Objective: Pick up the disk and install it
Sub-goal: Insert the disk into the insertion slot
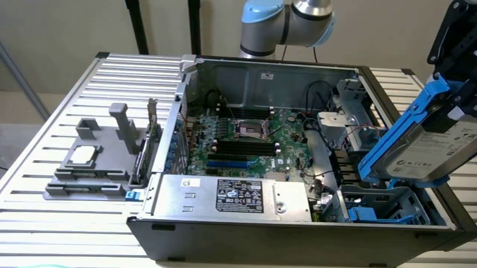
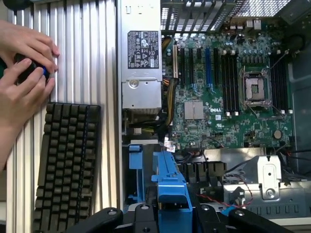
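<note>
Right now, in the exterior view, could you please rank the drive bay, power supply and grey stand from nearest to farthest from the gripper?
From the gripper holding the disk:
1. Drive bay, below it, the exterior view's right.
2. Power supply, front of the case.
3. Grey stand, outside the case, the exterior view's left.

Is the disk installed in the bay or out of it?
Out. The disk hangs tilted, held by the gripper, above the drive bay.
</note>
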`<action>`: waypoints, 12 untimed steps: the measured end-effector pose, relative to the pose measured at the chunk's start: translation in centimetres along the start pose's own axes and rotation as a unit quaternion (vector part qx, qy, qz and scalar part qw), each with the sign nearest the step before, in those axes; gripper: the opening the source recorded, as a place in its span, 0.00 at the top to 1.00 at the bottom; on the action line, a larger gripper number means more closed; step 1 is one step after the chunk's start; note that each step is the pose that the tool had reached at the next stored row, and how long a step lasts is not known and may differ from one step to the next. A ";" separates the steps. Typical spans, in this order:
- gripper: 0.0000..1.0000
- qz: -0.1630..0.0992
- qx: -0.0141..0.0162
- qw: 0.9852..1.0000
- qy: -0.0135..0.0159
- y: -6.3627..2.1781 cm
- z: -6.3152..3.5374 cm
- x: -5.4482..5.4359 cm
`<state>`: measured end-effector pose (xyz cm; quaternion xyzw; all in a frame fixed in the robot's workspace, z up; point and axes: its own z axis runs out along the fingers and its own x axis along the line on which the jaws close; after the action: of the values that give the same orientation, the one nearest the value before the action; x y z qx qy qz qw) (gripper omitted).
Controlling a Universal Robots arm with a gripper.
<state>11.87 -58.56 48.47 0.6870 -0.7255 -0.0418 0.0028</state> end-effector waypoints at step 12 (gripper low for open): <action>0.67 -0.005 0.001 1.000 0.000 0.23 1.55 0.6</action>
<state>11.51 -59.10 46.91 0.6907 -0.7220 -0.0411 0.0021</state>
